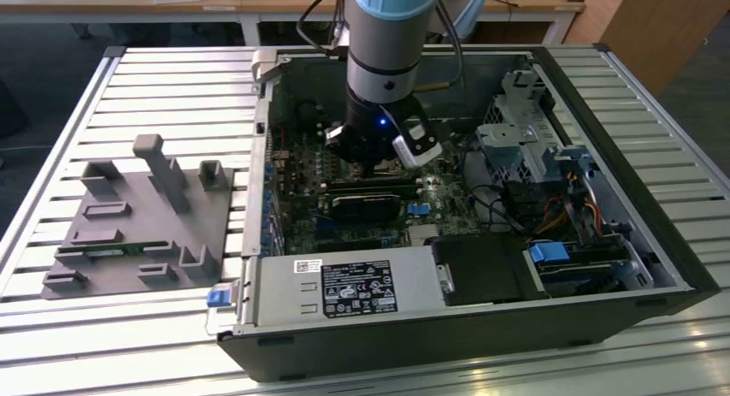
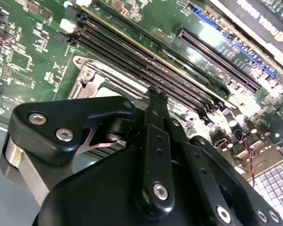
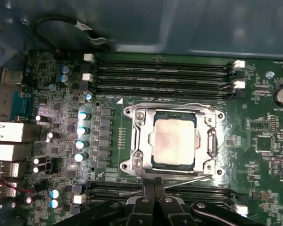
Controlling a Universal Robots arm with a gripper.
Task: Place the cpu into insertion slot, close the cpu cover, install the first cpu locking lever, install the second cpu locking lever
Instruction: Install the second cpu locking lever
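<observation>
In the first wrist view the cpu (image 3: pixel 173 142) lies seated in the insertion slot (image 3: pixel 172 165), just right of the frame's centre, and the cpu cover (image 3: pixel 141 136) is folded down flat around it, its square window framing the grey chip top. A thin wire locking lever (image 3: pixel 193 177) runs along the lower edge of the cover, slightly slanted, its free end apparently not yet tucked under a hook; that is a judgement, since the catch is hard to make out.

The claw (image 3: pixel 153 194) sits at the bottom centre of that frame, its two slim black fingertips pressed together with nothing between them, their tips just at the lower edge of the socket beside the lever. In the exterior view the arm reaches straight down into the open computer case (image 1: pixel 638 268), which stands on the slatted bench (image 1: pixel 160 79), and the claw (image 1: pixel 367 167) hangs over the green motherboard (image 1: pixel 303 178) at mid-frame.

The step in hand looks like seating the first lever. Done well, the closed tips would bear on the wire itself, not on the cover or the chip, pushing it down and sideways under its catch while keeping clear of the memory slots (image 3: pixel 160 73) and the nearer slots just below the socket.
</observation>
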